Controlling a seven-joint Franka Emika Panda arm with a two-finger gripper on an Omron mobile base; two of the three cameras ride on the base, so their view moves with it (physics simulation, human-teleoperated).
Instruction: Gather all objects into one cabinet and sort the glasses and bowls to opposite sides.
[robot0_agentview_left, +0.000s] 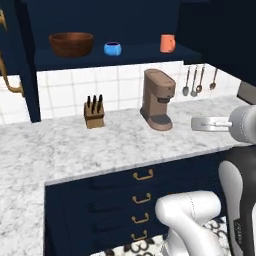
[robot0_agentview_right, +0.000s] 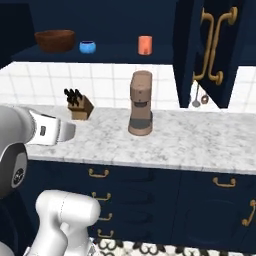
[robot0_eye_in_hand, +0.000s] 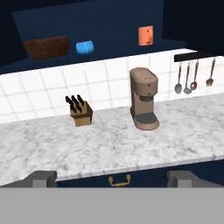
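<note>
On the cabinet (robot0_agentview_left: 120, 57) shelf the wooden bowl (robot0_agentview_left: 71, 44) and blue bowl (robot0_agentview_left: 112, 48) sit toward the left end and one tumbler (robot0_agentview_left: 167, 43) near the right end, while the gripper (robot0_eye_in_hand: 111, 178) is spread wide, holding nothing, so a second tumbler likely remains.

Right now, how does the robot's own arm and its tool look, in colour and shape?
The arm is made of glossy white rounded shells with dark grey to black joints, and one dark link carries small pale lettering. The tool ends in two small blocky grey fingertips. No cables are visible.
</note>
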